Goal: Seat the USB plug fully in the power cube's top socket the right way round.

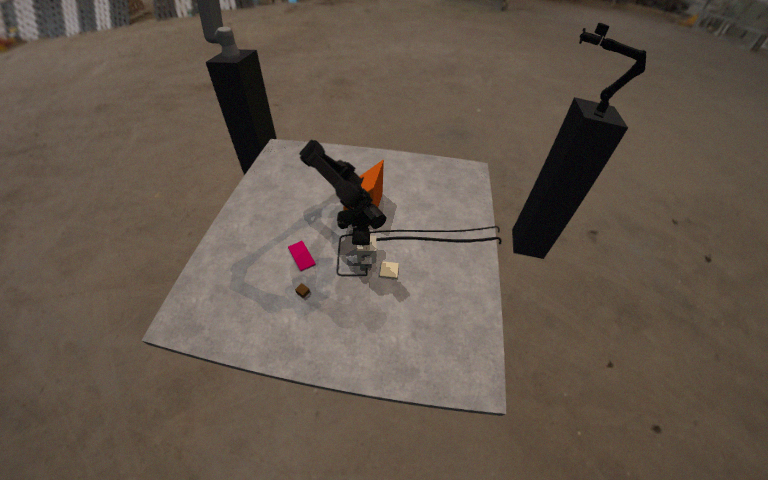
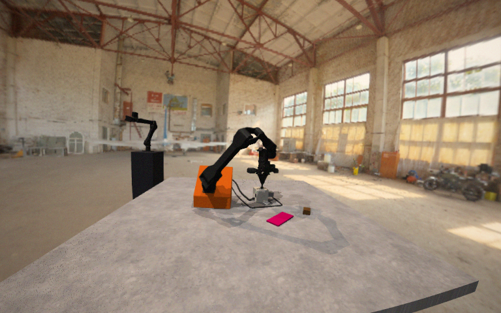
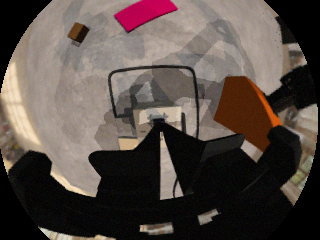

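The claw (image 2: 261, 184) points straight down over the power cube (image 2: 260, 194), its fingers drawn almost fully together and clamped on a thin item directly beneath the tips. By position this is judged to be the USB plug (image 3: 159, 119), which sits at the top socket of the cube. The plug itself is too small and too hidden by the fingers to confirm which way round it faces, or how deep it stands.

Progress, as judged: the plug is in hand at the socket. Full seating in the correct orientation is not confirmed. Release and withdrawal of the arm are not yet done.

The black cable (image 1: 441, 234) runs from the cube away to one side of the claw, reaching the surface (image 1: 396, 350) edge, and a loop of it lies round the cube's foot just below the claw. A lift or twist of the plug could drag this loop.

Nearby items: a cream block (image 1: 389, 269) lies just beside the cube; a pink flat card (image 1: 301, 255) lies near on the opposite side; a small brown cube (image 1: 302, 290) lies a little beyond the card. The orange base block (image 2: 213, 192) stands behind the claw, at the arm's foot.

All items sit well in from the surface edges. Open room for retreat is straight up; sideways travel at low height risks the cream block and the cable.
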Action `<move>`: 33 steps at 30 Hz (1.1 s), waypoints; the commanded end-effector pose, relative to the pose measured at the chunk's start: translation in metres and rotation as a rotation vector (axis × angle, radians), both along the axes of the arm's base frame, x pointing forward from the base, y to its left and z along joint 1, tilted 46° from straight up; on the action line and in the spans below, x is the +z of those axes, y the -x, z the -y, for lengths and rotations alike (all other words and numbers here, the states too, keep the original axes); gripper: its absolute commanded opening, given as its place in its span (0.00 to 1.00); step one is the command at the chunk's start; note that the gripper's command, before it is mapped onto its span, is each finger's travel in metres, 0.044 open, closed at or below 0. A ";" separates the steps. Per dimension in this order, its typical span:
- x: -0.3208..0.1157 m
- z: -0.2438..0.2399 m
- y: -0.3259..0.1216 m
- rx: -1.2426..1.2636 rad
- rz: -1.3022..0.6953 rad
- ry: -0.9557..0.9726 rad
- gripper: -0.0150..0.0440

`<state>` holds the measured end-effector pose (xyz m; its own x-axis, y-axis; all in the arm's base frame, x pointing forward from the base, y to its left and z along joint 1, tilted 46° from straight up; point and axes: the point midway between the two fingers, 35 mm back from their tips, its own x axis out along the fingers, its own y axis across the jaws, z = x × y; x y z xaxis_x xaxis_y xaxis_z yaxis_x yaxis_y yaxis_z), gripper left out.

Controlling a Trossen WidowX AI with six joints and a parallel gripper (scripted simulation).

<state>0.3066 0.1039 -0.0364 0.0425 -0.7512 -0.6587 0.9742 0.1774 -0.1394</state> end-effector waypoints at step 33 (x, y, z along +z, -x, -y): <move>-0.004 0.004 -0.001 0.003 -0.001 0.004 0.25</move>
<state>0.3065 0.1024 -0.0388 0.0449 -0.7507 -0.6591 0.9736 0.1806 -0.1393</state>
